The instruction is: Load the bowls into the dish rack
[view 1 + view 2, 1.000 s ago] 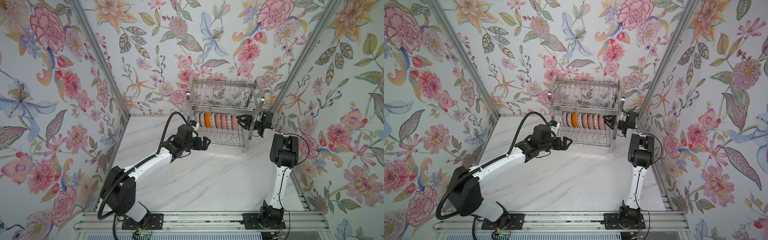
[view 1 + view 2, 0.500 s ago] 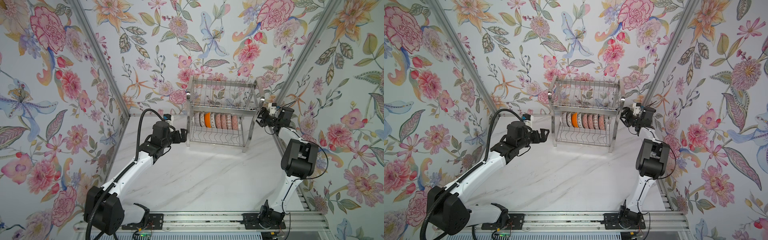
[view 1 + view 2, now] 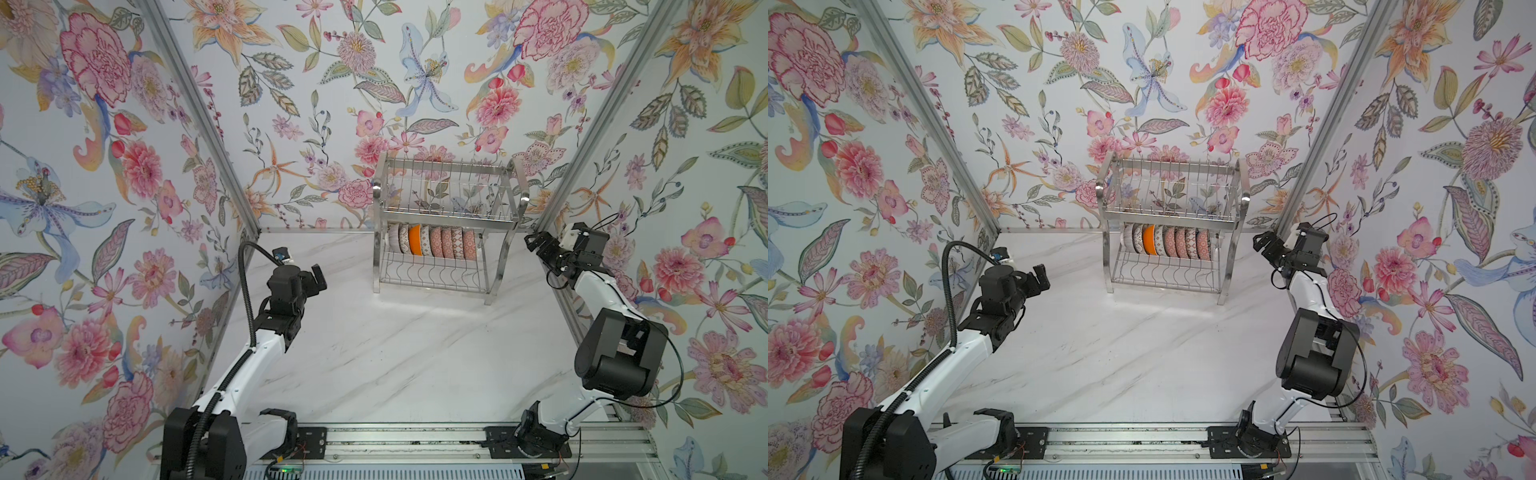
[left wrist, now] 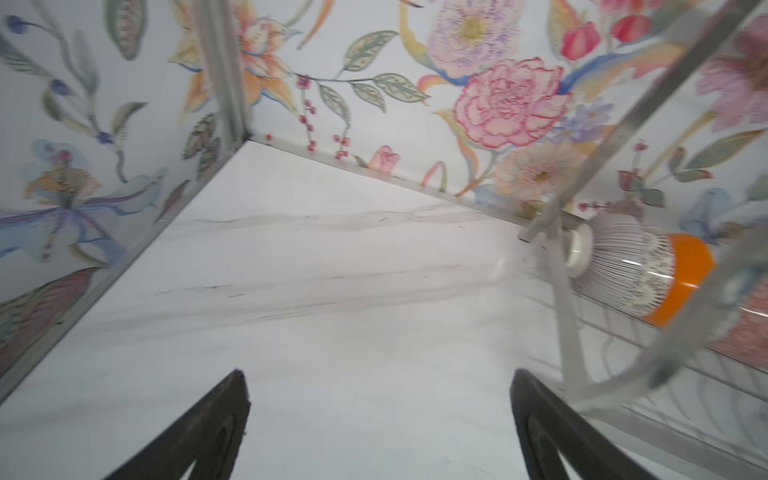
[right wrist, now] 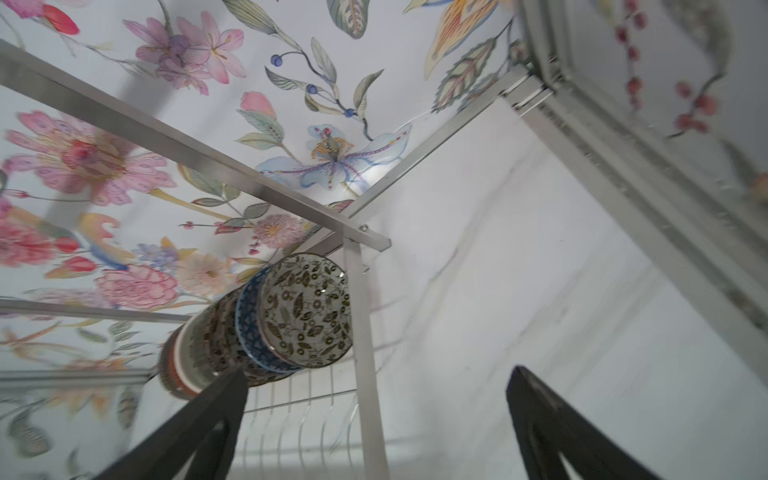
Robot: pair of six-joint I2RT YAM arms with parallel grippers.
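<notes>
The dish rack (image 3: 448, 218) (image 3: 1170, 216) stands at the back of the table in both top views. Several bowls (image 3: 441, 242) (image 3: 1176, 242) stand on edge in a row on its lower tier, an orange bowl (image 3: 414, 239) among them. My left gripper (image 3: 318, 276) (image 4: 378, 382) hangs open and empty to the left of the rack, clear of it. My right gripper (image 3: 535, 244) (image 5: 376, 374) is open and empty beside the rack's right end, near the right wall. In the right wrist view the bowls (image 5: 307, 311) show black-and-white and blue insides behind a rack leg (image 5: 365, 332).
The white marble table (image 3: 395, 353) lies between the arms, with flowered walls on three sides. A metal corner post (image 3: 582, 158) stands just behind my right gripper. The rack's upper tier (image 3: 451, 189) holds nothing. The arm bases sit on a rail (image 3: 395, 440) at the front.
My left arm has drawn back from the rack's left end toward the left wall. My right gripper has come out of the lower tier, opened, and moved to the right wall.
</notes>
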